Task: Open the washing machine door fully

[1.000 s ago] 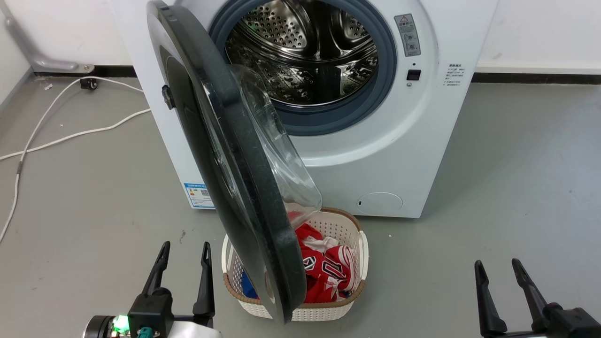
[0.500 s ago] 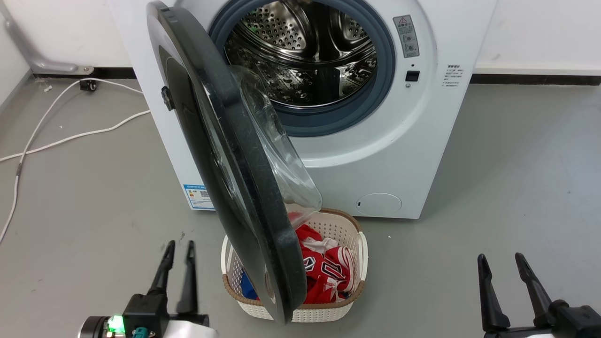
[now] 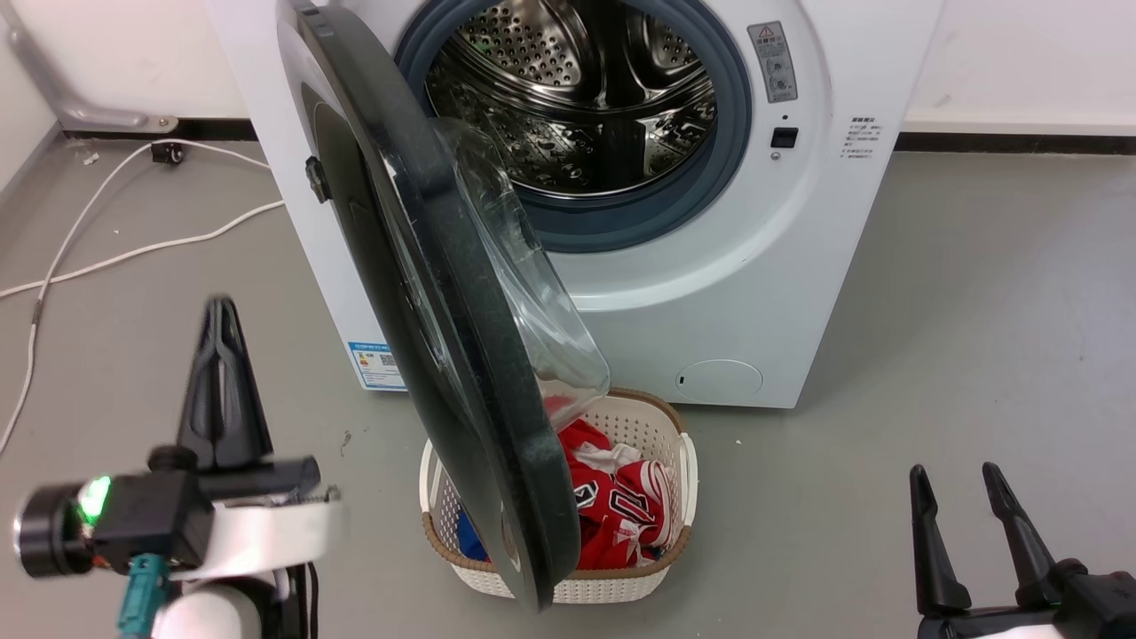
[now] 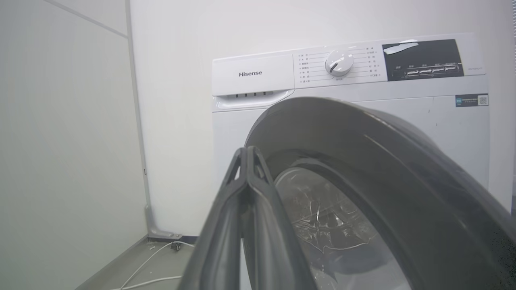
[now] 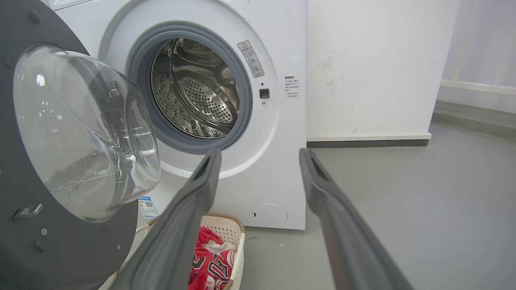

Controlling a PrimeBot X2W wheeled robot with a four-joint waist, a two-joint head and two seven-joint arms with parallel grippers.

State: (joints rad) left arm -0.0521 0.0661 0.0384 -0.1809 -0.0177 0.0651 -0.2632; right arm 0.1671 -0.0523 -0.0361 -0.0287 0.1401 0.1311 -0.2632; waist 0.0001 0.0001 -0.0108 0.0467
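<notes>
**Door half open, left pincer nearer**

In the head view the washing machine door (image 3: 461, 337) stands edge-on to us, about square to the front of the washing machine (image 3: 737, 293). Its rim runs from 11 o'clock down to 5 o'clock, over the laundry basket (image 3: 621, 586). It lies at 3 o'clock from the left pincer (image 3: 219, 311), whose fingers are together on nothing and which faces the door's outer side. The right pincer (image 3: 954, 470), fingers apart and empty, sits well off at 4 o'clock, on the inner side. We judge the left arm nearer, and the door must swing on toward 9 o'clock. The door is a glossy black ring with a bulging clear glass centre.
</notes>
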